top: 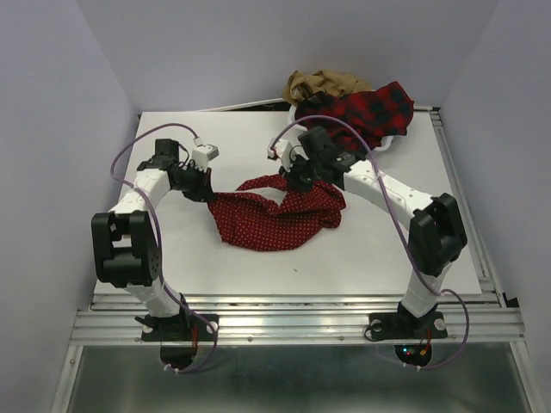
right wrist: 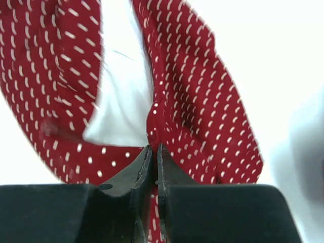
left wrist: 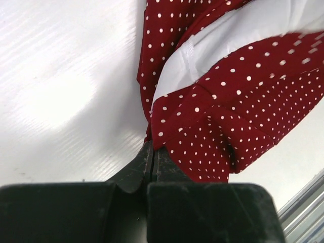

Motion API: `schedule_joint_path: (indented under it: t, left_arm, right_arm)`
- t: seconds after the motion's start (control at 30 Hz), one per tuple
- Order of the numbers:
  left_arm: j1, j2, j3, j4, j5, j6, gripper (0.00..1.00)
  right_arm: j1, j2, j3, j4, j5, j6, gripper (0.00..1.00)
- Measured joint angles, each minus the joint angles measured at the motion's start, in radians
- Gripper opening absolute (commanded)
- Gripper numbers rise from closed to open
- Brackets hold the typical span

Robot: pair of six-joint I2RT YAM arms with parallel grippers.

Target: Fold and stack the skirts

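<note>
Pinching the red dotted skirt (top: 275, 219) at two points, we have both end effectors clamped on cloth. Our left gripper (left wrist: 152, 152) has its jaws pressed together on a folded edge. The fabric fans out ahead of the fingertips and to their right, with a strip of white lining showing. Our right gripper (right wrist: 154, 151) is likewise narrow, with dotted cloth caught in the slit between its fingers and the rest spreading ahead of them. From above, the skirt sags between the two grippers and trails back toward our arm bases onto the white table (top: 172, 258). We judge the two grips are meant to pull it out flat before any fold. The red-and-black plaid skirt (top: 370, 110) and the tan skirt (top: 320, 83) lie heaped beyond the right gripper, close to it, presumably waiting their turn. Nothing looks folded or stacked yet.
</note>
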Motion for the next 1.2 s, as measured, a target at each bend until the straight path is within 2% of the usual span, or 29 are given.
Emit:
schedule_joint_path:
  t: [0.1, 0.27, 0.4, 0.53, 0.6, 0.7, 0.87, 1.03, 1.2]
  left_arm:
    - [0.001, -0.007, 0.0, -0.013, -0.029, 0.035, 0.0]
    - [-0.002, -0.066, -0.022, -0.028, -0.086, 0.109, 0.0]
    - [-0.008, -0.167, -0.082, -0.005, -0.147, 0.15, 0.0]
    - [-0.009, -0.26, -0.138, 0.039, -0.208, 0.139, 0.0]
    - [-0.009, -0.293, -0.14, 0.074, -0.229, 0.11, 0.0]
    - [-0.009, -0.34, -0.13, 0.146, -0.246, 0.057, 0.0]
    - [-0.02, -0.363, -0.005, 0.299, -0.248, -0.018, 0.0]
    - [-0.019, -0.38, 0.1, 0.388, -0.255, 0.019, 0.0]
    - [-0.019, -0.471, 0.085, 0.361, -0.211, 0.146, 0.0]
  right_arm:
    - [0.0, 0.002, -0.02, -0.042, -0.022, -0.005, 0.01]
    - [-0.004, 0.01, -0.042, -0.15, -0.077, -0.023, 0.01]
    - [-0.005, 0.006, -0.093, -0.163, -0.079, -0.022, 0.01]
    - [-0.048, 0.003, -0.106, -0.164, -0.069, 0.046, 0.01]
    - [-0.099, 0.002, -0.06, -0.166, -0.064, 0.088, 0.01]
    - [-0.216, 0.006, 0.107, -0.133, -0.066, 0.169, 0.01]
    - [-0.305, 0.008, 0.34, 0.011, -0.072, 0.263, 0.01]
    - [-0.304, 0.008, 0.414, 0.098, -0.062, 0.29, 0.01]
    - [-0.304, -0.021, 0.375, 0.153, -0.062, 0.3, 0.01]
